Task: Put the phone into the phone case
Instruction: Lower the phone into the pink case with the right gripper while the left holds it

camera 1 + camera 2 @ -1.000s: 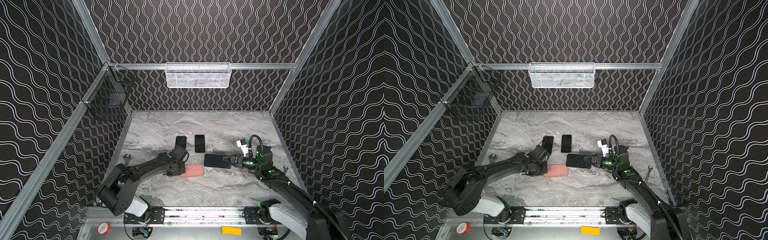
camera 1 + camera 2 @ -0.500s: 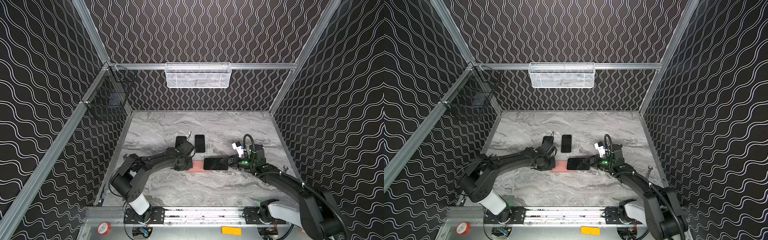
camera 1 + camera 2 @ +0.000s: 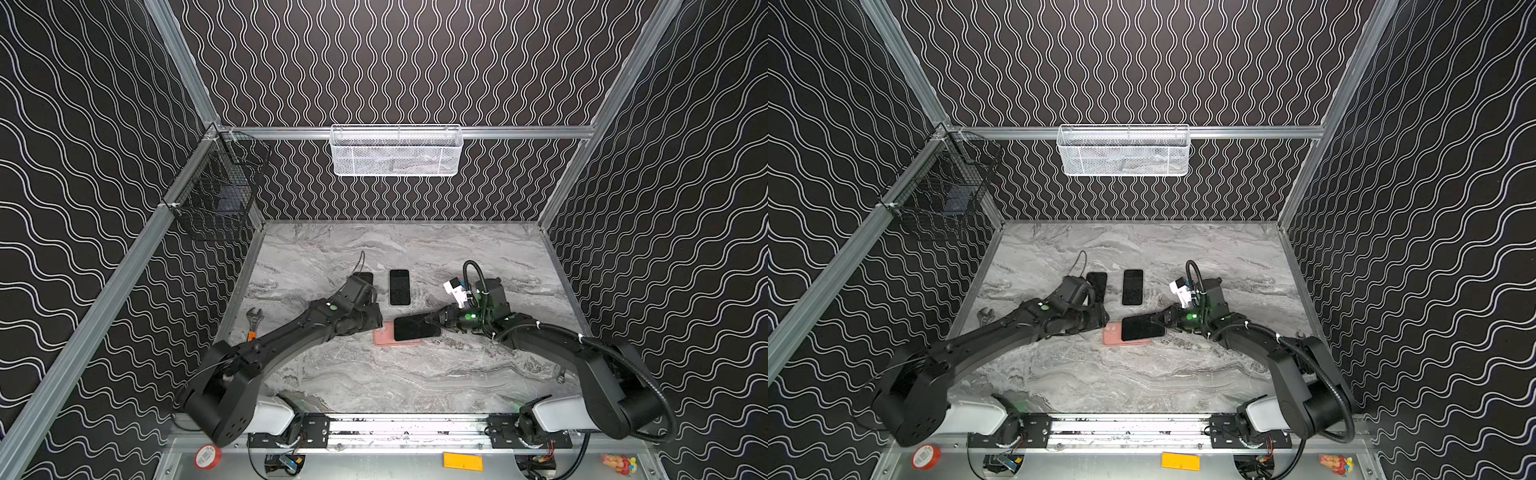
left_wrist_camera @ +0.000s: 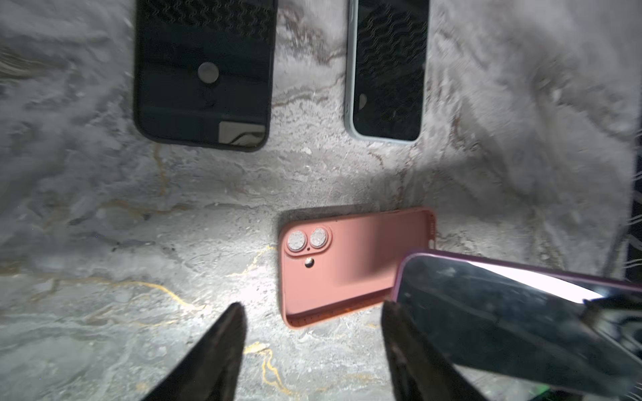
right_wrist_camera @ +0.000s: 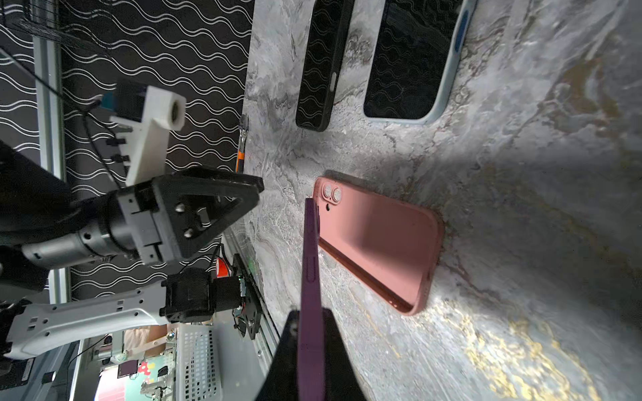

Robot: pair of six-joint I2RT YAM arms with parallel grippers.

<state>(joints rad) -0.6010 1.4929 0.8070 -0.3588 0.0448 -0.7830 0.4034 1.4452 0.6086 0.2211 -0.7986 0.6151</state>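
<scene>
Now spread, my left pincer (image 4: 311,307) has left the pink case (image 4: 347,264); right pincer (image 5: 309,316) pinches the phone (image 5: 309,250) over it.

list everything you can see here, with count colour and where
phone: 1, purple-edged, held over pink case
pink case: 1, pink, mid-table, open side up
black case: 1, black, behind left gripper
cased phone: 1, black, pale case, beside black case
wrench: 1, orange handle, table's left edge
mesh basket: 1, white, back wall
wire basket: 1, black, left wall
tape roll: 1, red, front frame
left gripper: 1, black, open, by pink case
right gripper: 1, black, shut on phone
</scene>
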